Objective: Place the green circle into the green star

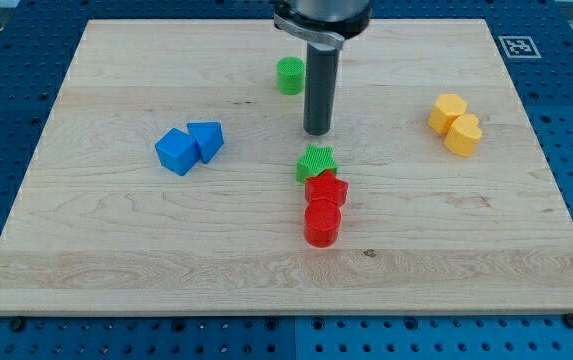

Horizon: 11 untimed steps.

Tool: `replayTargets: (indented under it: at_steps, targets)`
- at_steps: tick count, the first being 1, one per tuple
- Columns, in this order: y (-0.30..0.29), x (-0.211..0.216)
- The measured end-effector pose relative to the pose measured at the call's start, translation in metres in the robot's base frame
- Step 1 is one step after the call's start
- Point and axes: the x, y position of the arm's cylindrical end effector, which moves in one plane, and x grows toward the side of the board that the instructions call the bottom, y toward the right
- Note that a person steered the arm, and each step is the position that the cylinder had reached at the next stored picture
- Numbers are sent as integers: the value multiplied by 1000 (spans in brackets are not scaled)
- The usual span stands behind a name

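Note:
The green circle [289, 75] is a short green cylinder near the view's top centre of the wooden board [116, 250]. The green star [316, 161] lies near the board's centre, touching a red star [326, 188] just below it. My tip [316, 131] is at the end of the dark rod, right of and below the green circle and just above the green star, touching neither as far as I can tell.
A red cylinder [322, 224] sits below the red star. A blue cube [176, 151] and a blue triangular block [207, 139] touch at the left. Two yellow blocks [447, 112] [463, 136] sit together at the right.

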Motion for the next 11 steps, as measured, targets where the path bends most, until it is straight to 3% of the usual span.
replayTargets:
  at_steps: [1, 2, 3, 5, 7, 8, 11]
  targets:
    - [-55, -35]
    - [-104, -112]
    - [-81, -150]
    - [-47, -94]
    - [-28, -108]
    - [-3, -92]
    - [5, -8]
